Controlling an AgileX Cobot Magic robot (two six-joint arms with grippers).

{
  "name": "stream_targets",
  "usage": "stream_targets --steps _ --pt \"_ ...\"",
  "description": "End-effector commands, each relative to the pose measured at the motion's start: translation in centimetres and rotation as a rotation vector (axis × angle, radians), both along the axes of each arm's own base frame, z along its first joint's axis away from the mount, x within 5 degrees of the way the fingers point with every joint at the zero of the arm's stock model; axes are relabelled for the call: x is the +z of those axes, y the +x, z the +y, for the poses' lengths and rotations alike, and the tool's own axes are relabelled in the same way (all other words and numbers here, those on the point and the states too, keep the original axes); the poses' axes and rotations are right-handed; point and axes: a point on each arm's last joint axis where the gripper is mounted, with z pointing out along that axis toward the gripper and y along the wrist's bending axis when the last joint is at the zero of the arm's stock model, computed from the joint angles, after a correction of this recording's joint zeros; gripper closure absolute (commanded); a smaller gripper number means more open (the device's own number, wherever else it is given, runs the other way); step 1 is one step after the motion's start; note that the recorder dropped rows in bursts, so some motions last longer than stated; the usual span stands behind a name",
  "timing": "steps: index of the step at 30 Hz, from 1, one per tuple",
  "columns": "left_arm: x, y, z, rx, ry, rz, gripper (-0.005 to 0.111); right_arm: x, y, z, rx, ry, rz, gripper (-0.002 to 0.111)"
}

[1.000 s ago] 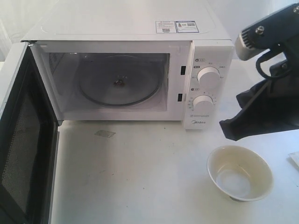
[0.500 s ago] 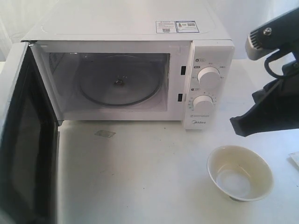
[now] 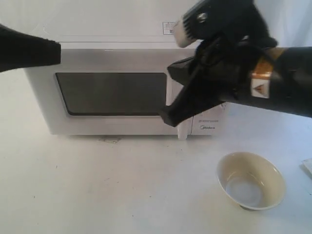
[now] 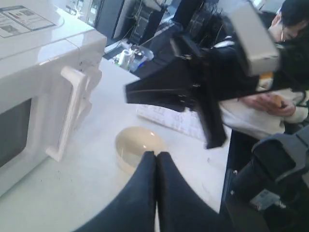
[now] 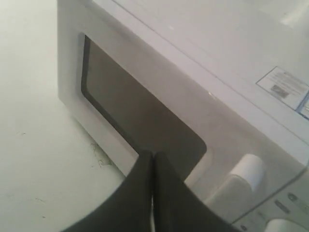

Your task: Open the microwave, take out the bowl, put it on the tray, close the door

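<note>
The white microwave [image 3: 112,53] stands at the back with its door [image 3: 112,126] shut and the dark window facing me. The cream bowl [image 3: 251,180] sits upright on the table, front right, apart from both grippers. My right gripper [image 3: 165,117] is shut and empty, its tips at the door's handle side; its arm hides the dials. The right wrist view has that gripper [image 5: 153,154] over the door window [image 5: 140,121], next to the bar handle [image 5: 241,179]. My left gripper [image 3: 56,51] hangs at the oven's upper left. In its own view that gripper [image 4: 156,154] is shut and empty, with the bowl [image 4: 137,145] well beyond its tips.
A flat white thing [image 3: 308,166] lies at the table's right edge, beyond the bowl. A small smudge [image 3: 109,140] marks the table below the door. A seated person [image 4: 285,72] is beside the table, behind the right arm [image 4: 203,82].
The door has gone from wide open to shut. My right arm has swung left across the oven's front. My left arm has come into view at the upper left.
</note>
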Motion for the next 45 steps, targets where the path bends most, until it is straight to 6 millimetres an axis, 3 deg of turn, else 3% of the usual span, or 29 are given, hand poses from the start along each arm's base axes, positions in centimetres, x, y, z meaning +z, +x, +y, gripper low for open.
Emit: stream_targets --steps 1,7,12,18,23,28,33,36,42,45 --pt "0.2 -5.4 0.2 -0.064 0.133 -0.015 0.107 -1.9 4.2 2.0 0.009 -0.015 0.009 0.108" --pt "-2.1 -9.8 2.9 0.318 0.451 0.074 0.107 -3.1 7.5 3.6 -0.007 -0.039 0.041 0.108" --pt "-2.1 -13.4 4.5 0.548 0.514 -0.049 0.107 -3.8 8.5 3.6 -0.02 -0.045 0.054 0.108" --pt "-1.9 -15.2 7.2 0.9 0.571 -0.126 0.107 -3.8 9.8 2.2 -0.058 -0.005 0.03 0.108" --pt "-2.0 -15.8 7.8 0.959 0.618 -0.155 0.107 -4.3 10.8 0.7 -0.115 -0.014 0.049 0.108" --pt "-2.0 -15.9 7.9 0.96 0.62 -0.155 0.107 -3.5 9.2 1.3 -0.116 -0.024 0.086 0.108" --pt "-2.0 -15.9 7.9 0.96 0.62 -0.155 0.107 -1.7 4.8 2.9 -0.041 -0.014 0.099 0.108" --pt "-2.0 -15.9 7.9 0.96 0.62 -0.155 0.107 0.2 3.1 2.4 -0.038 0.001 0.077 0.108" --pt "-2.0 -15.9 7.9 0.96 0.62 -0.155 0.107 1.0 2.7 2.2 -0.032 0.013 0.048 0.108" --pt "-2.0 -15.9 7.9 0.96 0.62 -0.155 0.107 1.2 2.4 1.0 -0.054 -0.121 0.02 0.108"
